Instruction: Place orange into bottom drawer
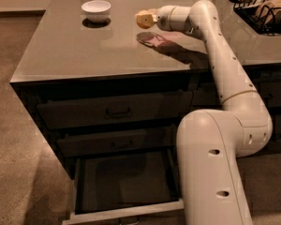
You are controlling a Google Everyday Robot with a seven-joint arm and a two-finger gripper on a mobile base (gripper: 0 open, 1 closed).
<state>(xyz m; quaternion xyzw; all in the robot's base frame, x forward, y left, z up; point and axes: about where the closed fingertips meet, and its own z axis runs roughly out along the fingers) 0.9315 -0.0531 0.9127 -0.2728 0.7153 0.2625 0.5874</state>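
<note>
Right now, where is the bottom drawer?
In camera view, the bottom drawer is pulled open at lower centre, beneath two closed drawers, beside the robot's base; the gripper hangs over the countertop, right of the white bowl.

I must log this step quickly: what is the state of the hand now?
Hand: closed on the orange, raised above the counter.
</note>
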